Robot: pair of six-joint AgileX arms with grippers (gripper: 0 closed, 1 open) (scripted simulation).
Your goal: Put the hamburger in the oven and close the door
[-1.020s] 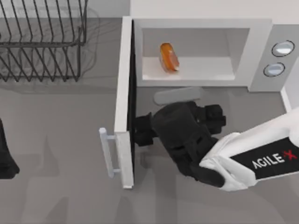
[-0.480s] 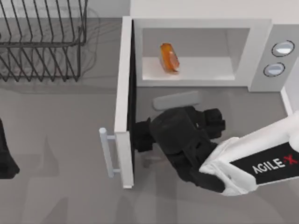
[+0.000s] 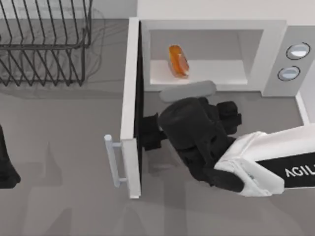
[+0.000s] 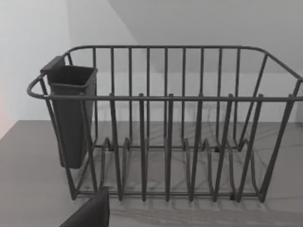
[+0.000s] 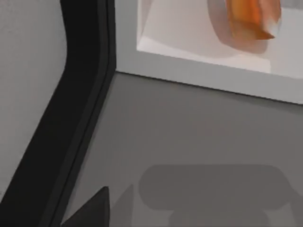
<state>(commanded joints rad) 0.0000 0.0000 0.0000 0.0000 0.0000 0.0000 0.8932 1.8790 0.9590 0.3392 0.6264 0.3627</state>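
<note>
The hamburger (image 3: 178, 61) sits on the floor of the oven (image 3: 273, 54) cavity, toward the hinge side, tilted on its edge. In the right wrist view the hamburger (image 5: 253, 16) lies just beyond the cavity's front lip, ahead of the pincer.

The door (image 3: 130, 108) stands wide open, swung out at roughly a right angle to the oven front, its dark inner face turned toward the right pincer. Its silver handle (image 3: 112, 160) is on the far side of the door from the pincer, near the door's free end.

The right pincer (image 3: 147, 132) is low over the grey surface (image 3: 59, 196) in front of the oven, its tips right at the door's inner face; whether they touch it, and whether they are apart or together, I cannot tell. The hamburger is ahead of it and to one side, inside the cavity, well apart from the tips.

The left arm (image 3: 7, 164) is parked at the left edge of the surface. Its wrist view faces a dark wire rack (image 4: 165, 142) with a dark cup (image 4: 70, 113) hung on one end.
</note>
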